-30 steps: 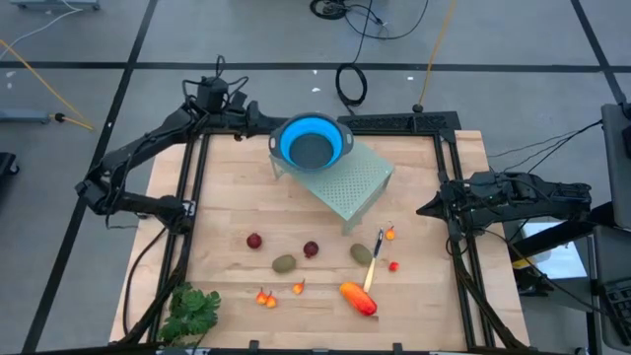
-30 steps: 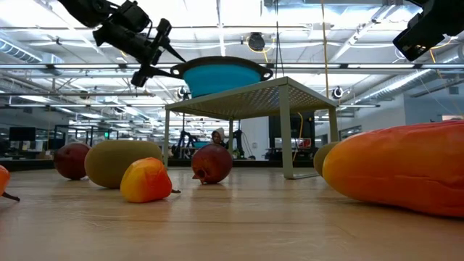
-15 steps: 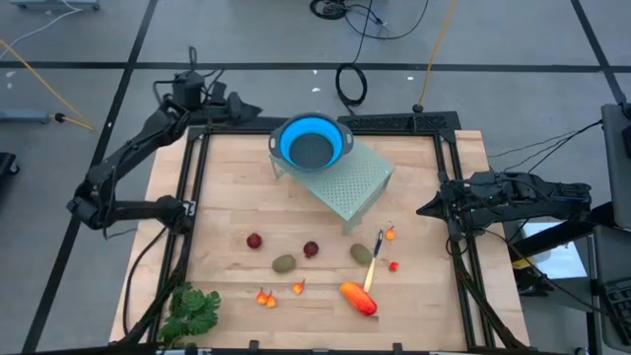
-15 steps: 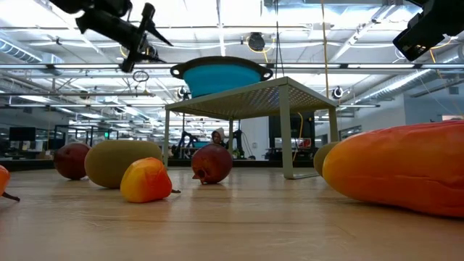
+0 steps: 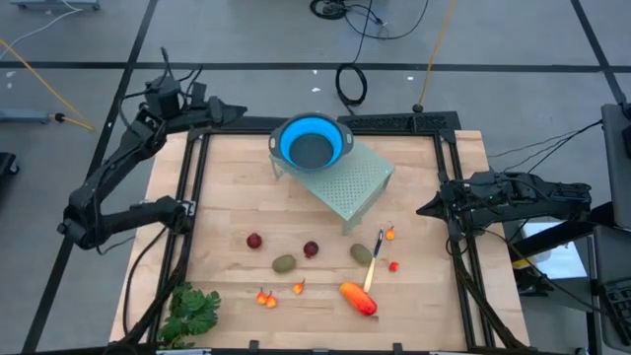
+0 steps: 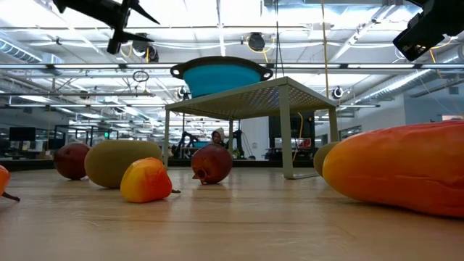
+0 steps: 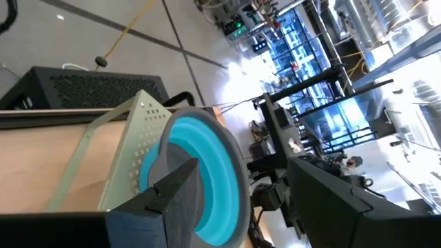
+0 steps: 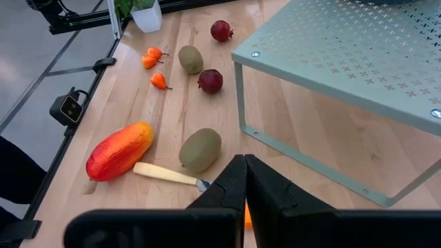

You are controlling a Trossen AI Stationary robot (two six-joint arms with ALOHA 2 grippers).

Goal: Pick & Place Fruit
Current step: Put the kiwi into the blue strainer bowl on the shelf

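The fruit lies on the near half of the wooden table: two dark red balls (image 5: 254,241) (image 5: 311,249), two olive-brown ovals (image 5: 284,263) (image 5: 361,253), a long orange-red piece (image 5: 358,298) and tiny orange-red bits (image 5: 264,297) (image 5: 390,234). My left gripper (image 5: 235,106) (image 6: 138,29) hangs open and empty, high over the table's far left corner, pointing toward the blue bowl (image 5: 312,142) (image 7: 207,172). My right gripper (image 5: 424,209) (image 8: 245,180) is shut and empty above the table's right edge.
The blue bowl stands on a perforated pale green stand (image 5: 345,182) at the far middle. A yellow-handled knife (image 5: 375,258) lies among the fruit on the right. A leafy green bunch (image 5: 190,311) sits at the near left corner. Black rails (image 5: 192,197) frame the board.
My left gripper has drawn back from the blue bowl's rim toward the table's far left corner and has risen, with its fingers the same distance apart. The bowl stays on the stand. The right arm has kept still.
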